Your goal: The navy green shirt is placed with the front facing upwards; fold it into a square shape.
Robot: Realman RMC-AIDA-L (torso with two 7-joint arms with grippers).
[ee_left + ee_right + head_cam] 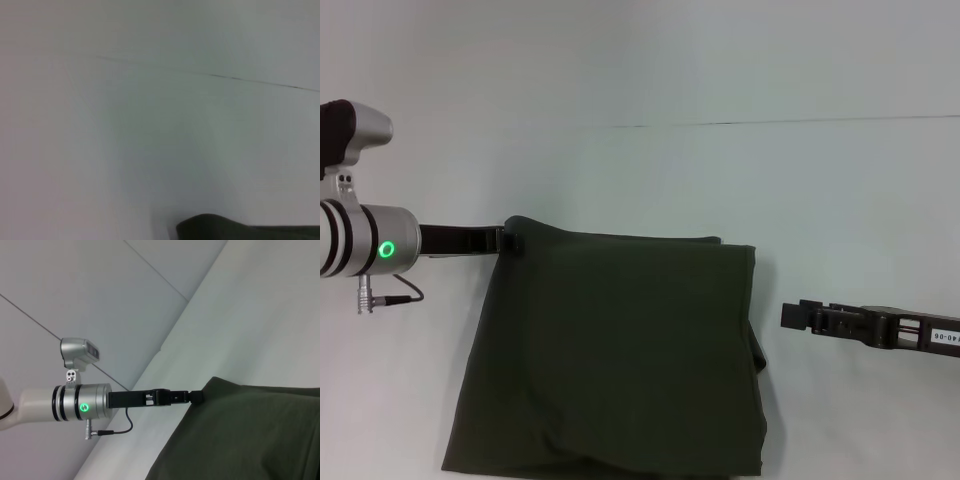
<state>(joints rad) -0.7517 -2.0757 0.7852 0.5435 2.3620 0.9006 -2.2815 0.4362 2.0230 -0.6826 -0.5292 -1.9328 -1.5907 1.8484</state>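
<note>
— Where's the shirt?
— The navy green shirt (620, 350) lies folded on the worktop (720, 180). My left claw (513, 240) pinches its far left corner.
— Your right claw (790, 316)?
— Just beside its right edge, fingers unclear.

Head view looking down from above, left wrist view close over table (150, 150), right wrist view sideways across shirt (240, 435)

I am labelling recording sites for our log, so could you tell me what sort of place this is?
Probably a lab or test bench: a bare white table, two robot arms, and only the navy green shirt on it. The left gripper is at the shirt's far left corner; the right gripper hovers beside its right edge.
</note>
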